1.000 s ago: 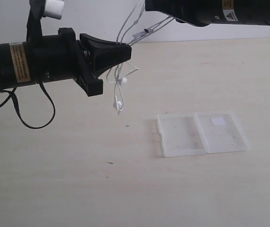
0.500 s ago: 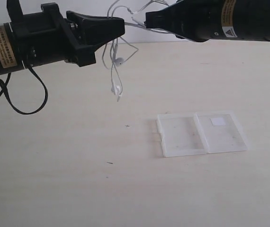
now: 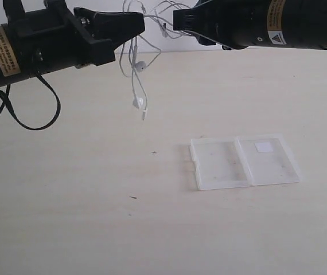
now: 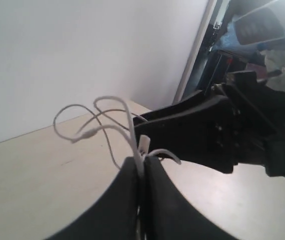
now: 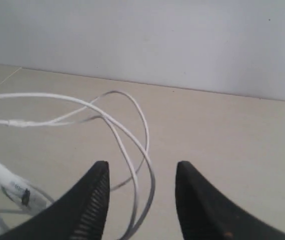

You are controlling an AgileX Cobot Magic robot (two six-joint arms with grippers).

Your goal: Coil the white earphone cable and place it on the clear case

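The pale bench [image 3: 66, 217] carries only the clear case [image 3: 244, 163], lying opened flat with a small white square sticker [image 3: 263, 147] on one half, and a few dark specks. A loop of thick black robot cable [image 3: 58, 107] droops under the left arm. Nothing lies between the arms and the case. The white earphone cable [image 3: 133, 80] is a thin, tangled wire held high over the bench, well apart from the case; its two earbuds [image 3: 139, 103] dangle one above the other. The left claw [image 4: 142, 161] is clenched, pinching the wire strands between its tips, with loops fanning out beyond them. The right claw [image 5: 141, 172] faces it just beside, released, its fingers partly open with slack loops passing between them and the small inline remote [image 5: 5, 181] off to one side.
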